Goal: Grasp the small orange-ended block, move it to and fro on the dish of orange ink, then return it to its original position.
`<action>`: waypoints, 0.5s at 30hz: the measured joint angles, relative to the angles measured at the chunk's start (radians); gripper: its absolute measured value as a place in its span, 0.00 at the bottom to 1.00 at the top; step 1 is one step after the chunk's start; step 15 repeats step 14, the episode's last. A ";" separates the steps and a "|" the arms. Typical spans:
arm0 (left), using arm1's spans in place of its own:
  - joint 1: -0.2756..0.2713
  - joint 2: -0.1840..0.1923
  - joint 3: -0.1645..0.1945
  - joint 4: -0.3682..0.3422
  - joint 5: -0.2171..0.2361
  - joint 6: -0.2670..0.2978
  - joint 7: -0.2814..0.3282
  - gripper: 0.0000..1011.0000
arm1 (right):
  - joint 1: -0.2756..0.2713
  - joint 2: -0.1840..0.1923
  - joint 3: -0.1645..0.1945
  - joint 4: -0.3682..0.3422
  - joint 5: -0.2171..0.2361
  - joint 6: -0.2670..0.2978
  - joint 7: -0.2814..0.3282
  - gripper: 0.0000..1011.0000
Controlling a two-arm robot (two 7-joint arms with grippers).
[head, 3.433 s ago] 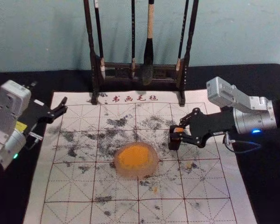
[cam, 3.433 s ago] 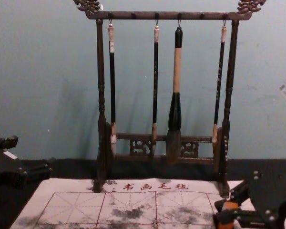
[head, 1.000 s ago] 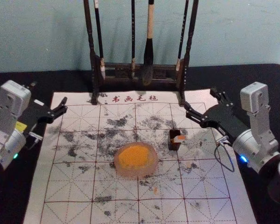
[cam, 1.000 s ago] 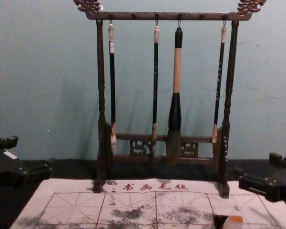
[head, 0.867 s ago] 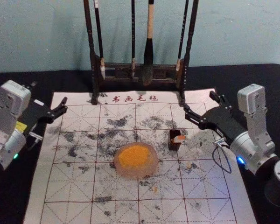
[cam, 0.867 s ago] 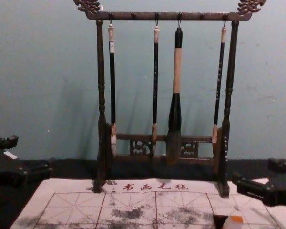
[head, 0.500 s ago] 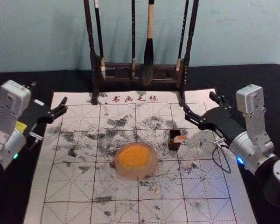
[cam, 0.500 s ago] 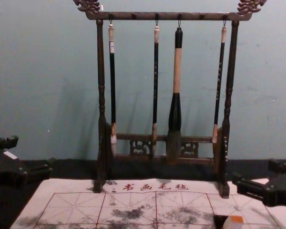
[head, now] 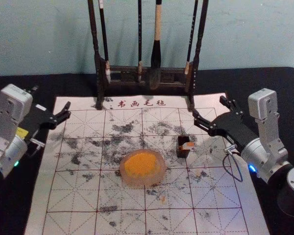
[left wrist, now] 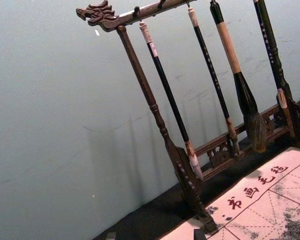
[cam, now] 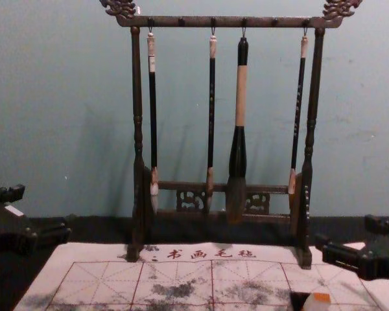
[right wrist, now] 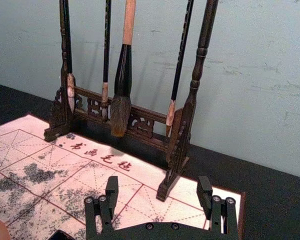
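1. The white mat [head: 220, 196] spreads below the right gripper and off to its left, with stains that may rub off on anything dragged across it.
2. The brush rack [cam: 227, 22], hung with 4 brushes, stands beyond the right gripper and mostly to its left. Its near foot calls for care, so any swing that way is best kept small.
3. The right gripper [head: 208, 105] is empty, its 2 fingers spread apart. The left gripper [head: 51, 97], also spread, is parked well to its left.
4. The dish [head: 143, 182] of orange ink [head: 141, 163] sits left of the right gripper and closer to the robot.
5. The dark holder [head: 183, 152] stands between dish and right gripper, on the robot's side of the fingertips.
6. The orange-ended block [head: 188, 146] is at that holder, tilted; I cannot tell if it sits inside or leans on it. The step in hand is probably the final standing clear: hold the fingers wide and avoid sweeping back over the block, since a nudge could topple it.
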 joint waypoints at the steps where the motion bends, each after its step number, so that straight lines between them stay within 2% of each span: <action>1: 0.000 0.000 0.000 0.000 0.000 0.000 0.000 0.99 | 0.000 0.000 0.000 0.000 0.000 0.000 0.000 0.99; 15: 0.000 0.000 0.000 0.000 0.000 0.000 0.000 0.99 | 0.000 0.001 0.000 -0.001 0.001 -0.001 0.001 0.99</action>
